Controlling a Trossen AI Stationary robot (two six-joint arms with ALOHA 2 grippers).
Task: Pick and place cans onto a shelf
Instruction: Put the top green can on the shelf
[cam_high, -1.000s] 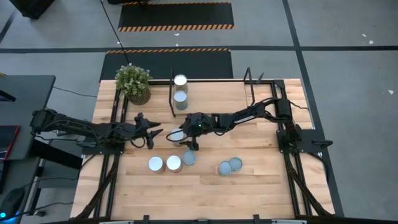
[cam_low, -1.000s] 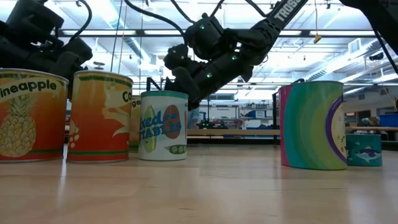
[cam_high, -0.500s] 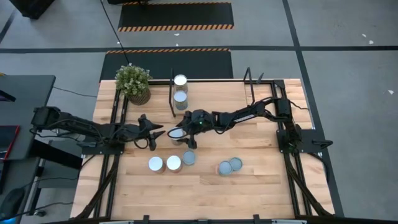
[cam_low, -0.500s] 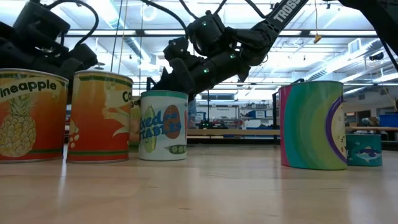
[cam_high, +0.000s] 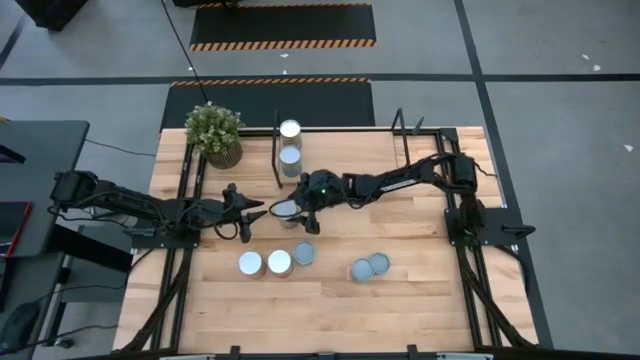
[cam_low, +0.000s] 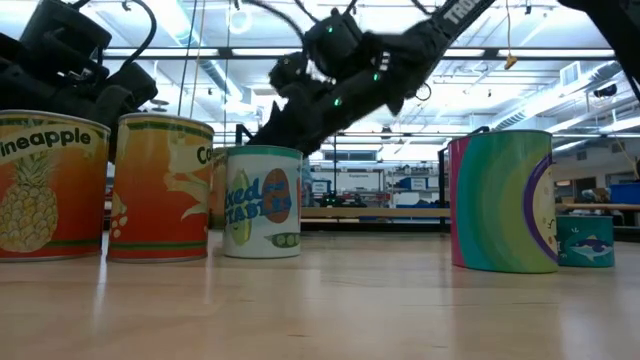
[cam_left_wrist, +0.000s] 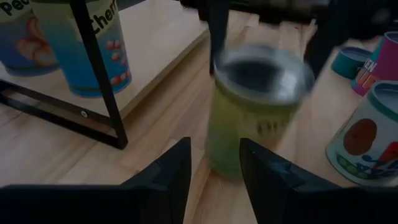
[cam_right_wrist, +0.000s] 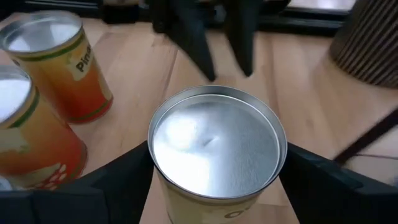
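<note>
My right gripper (cam_high: 292, 212) is shut on a yellow-green can with a silver top (cam_right_wrist: 217, 146), at the table's middle, just near of the shelf's left end frame (cam_high: 277, 152). My left gripper (cam_high: 256, 213) is open and empty. It points at that can (cam_left_wrist: 255, 118) from the table's left, a short way off. Two cans (cam_high: 290, 130) (cam_high: 290, 160) stand on the shelf board (cam_left_wrist: 149, 50). Several more cans (cam_high: 279, 262) stand upright on the tabletop near of the grippers. My right gripper pinches the can's upper side wall (cam_right_wrist: 163, 190) between its two fingers (cam_right_wrist: 124, 180), one on each side just under the rim. The fingers come slanting down from the table's right. The can is upright. I cannot tell whether its base is clear of the table.
A potted green plant (cam_high: 213, 130) stands at the far left corner. Two orange cans (cam_high: 249, 263) and a white-green one (cam_high: 303, 254) stand near of the held can. Two more cans (cam_high: 361, 270) (cam_high: 379, 263) stand to the near right. The shelf's right end frame (cam_high: 400, 130) is far right.
My right gripper has gone a little toward the table's far edge and its arm has drawn back toward the right. The can between its fingers has shifted slightly the same way and shows blurred in the left wrist view.
</note>
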